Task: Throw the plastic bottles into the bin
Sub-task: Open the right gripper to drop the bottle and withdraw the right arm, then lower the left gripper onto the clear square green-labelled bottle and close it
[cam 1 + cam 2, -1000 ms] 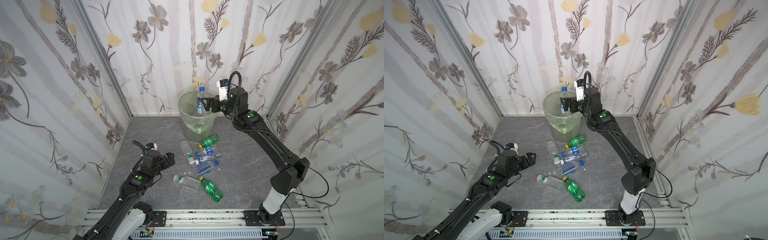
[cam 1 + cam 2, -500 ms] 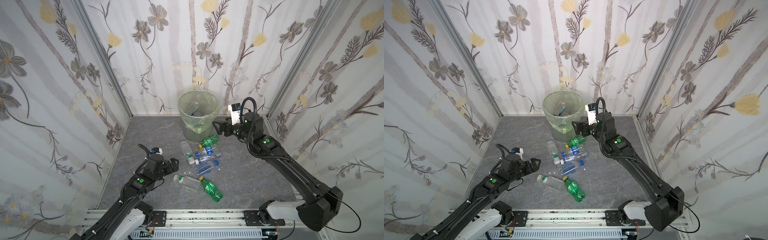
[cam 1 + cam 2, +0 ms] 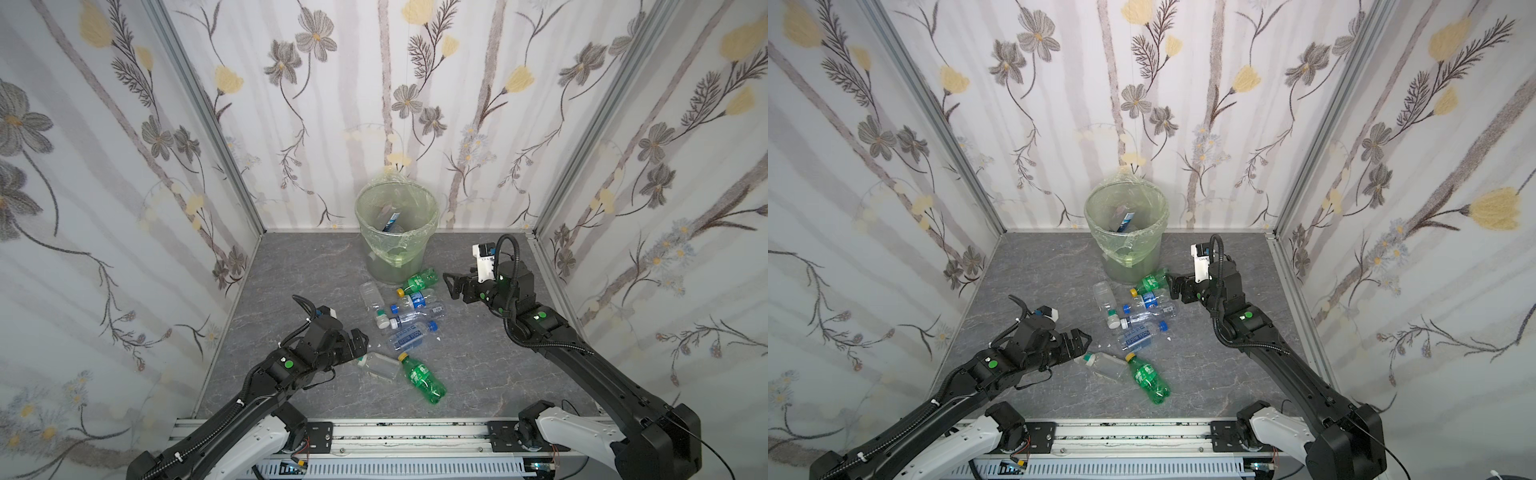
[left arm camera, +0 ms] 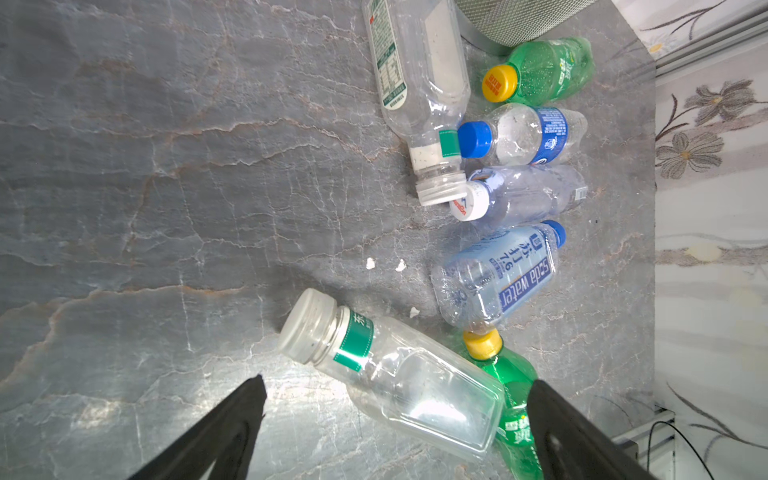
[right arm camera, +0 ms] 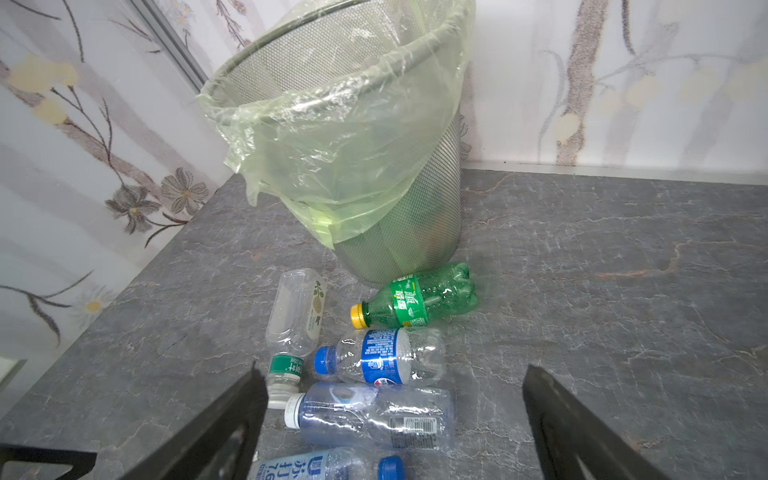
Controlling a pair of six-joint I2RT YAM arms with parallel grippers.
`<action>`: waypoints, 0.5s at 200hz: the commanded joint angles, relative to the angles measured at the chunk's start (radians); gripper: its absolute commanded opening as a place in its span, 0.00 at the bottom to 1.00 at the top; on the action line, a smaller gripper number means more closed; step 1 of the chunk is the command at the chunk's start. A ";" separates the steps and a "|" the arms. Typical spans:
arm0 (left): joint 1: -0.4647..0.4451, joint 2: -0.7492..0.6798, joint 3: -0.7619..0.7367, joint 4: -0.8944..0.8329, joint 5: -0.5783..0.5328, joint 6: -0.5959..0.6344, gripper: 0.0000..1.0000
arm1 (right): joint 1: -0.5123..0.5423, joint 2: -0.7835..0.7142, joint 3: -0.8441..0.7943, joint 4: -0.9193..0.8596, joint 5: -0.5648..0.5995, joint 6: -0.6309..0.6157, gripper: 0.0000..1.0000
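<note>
Grey marbled flooring (image 3: pixel 291 270) is enclosed on three sides by pale floral-papered walls (image 3: pixel 124 166), and a silver aluminium rail (image 3: pixel 395 436) is fixed along the nearest edge.

Just past the rail, the left gripper (image 3: pixel 362 343) is held low with its jaws spread wide and nothing between them. It is pointed at the capped end of a clear square-bodied plastic bottle with a green neck band (image 3: pixel 380 365), which lies on its side just beside the fingertips; contact cannot be told. A green plastic bottle with a yellow cap (image 3: pixel 422 378) is laid flat against it.

A little farther off, a clear crushed bottle with a blue "soda water" label (image 3: pixel 409 337) is seen. Beyond it four more are clustered on their sides: a clear bottle with a white cap (image 5: pixel 374 415), a clear bottle with a blue cap and blue label (image 5: pixel 382 357), a tall clear bottle with a green band (image 5: pixel 295 316), and a second green bottle with a yellow cap (image 5: pixel 415 303), just beside the bin's base.

To the right of this cluster the right gripper (image 3: pixel 449 286) is held wide apart and empty.

Farthest back, a round grey mesh bin lined with a thin light-green plastic bag (image 3: pixel 386 270) stands upright by the rear wall, and a blue-labelled bottle (image 3: pixel 391 219) is visible inside it.
</note>
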 commanded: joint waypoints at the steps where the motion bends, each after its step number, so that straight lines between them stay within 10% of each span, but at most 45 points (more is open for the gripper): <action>1: -0.012 0.032 0.038 -0.056 0.047 -0.056 1.00 | -0.007 -0.017 -0.030 0.072 0.011 0.005 0.96; 100: -0.154 0.282 0.026 0.136 0.081 -0.308 1.00 | -0.041 -0.059 -0.130 0.120 0.000 0.016 0.97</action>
